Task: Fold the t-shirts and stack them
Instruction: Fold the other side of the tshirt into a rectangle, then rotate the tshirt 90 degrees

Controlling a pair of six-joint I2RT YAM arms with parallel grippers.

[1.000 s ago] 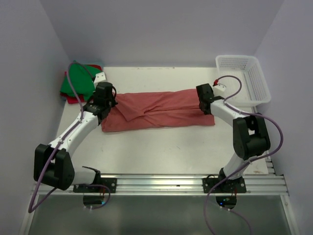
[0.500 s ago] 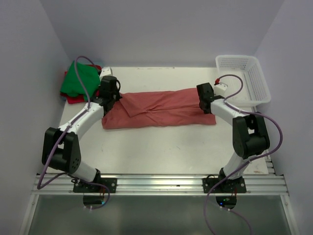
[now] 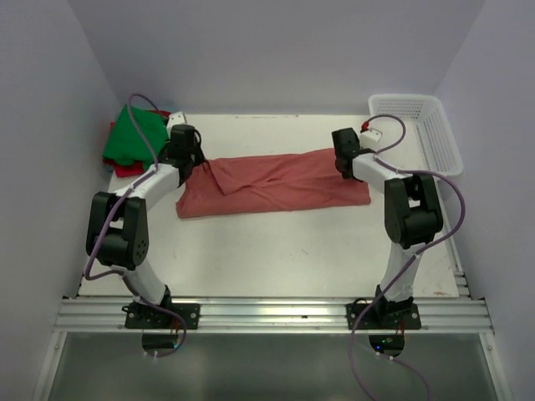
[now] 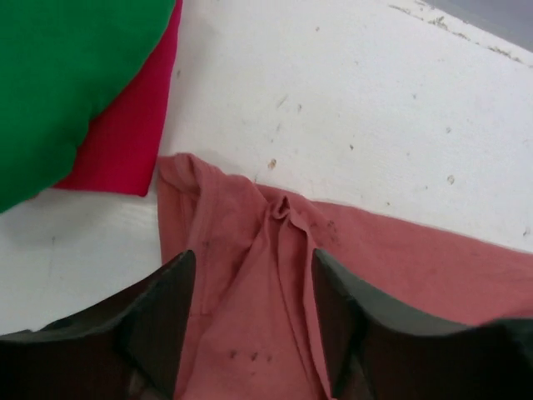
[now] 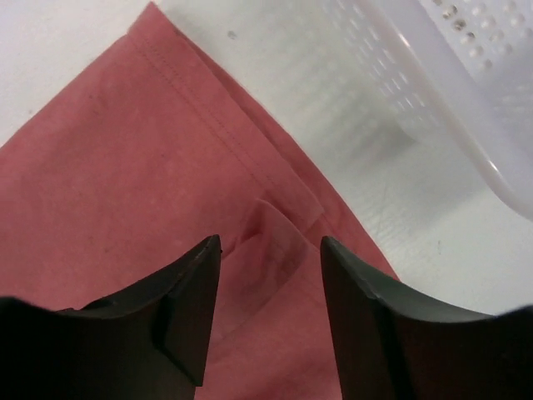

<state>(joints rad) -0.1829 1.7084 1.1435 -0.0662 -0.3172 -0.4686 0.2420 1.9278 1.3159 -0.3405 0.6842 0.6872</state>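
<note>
Both hands have slid to the far corners of the brick-red tee and let go. The tee lies as a long folded strip mid-worktop, its long axis running left to right. A stitched hem shows at the right end; I cannot tell which end holds the collar.

The left hand and right hand hover with fingers parted, cloth loose beneath them. To finish well, lift both straight up so no fingertip drags a wrinkle, then re-grip one end's corners evenly.

The green tee and pink tee lie stacked far left, and the basket stands far right.
</note>
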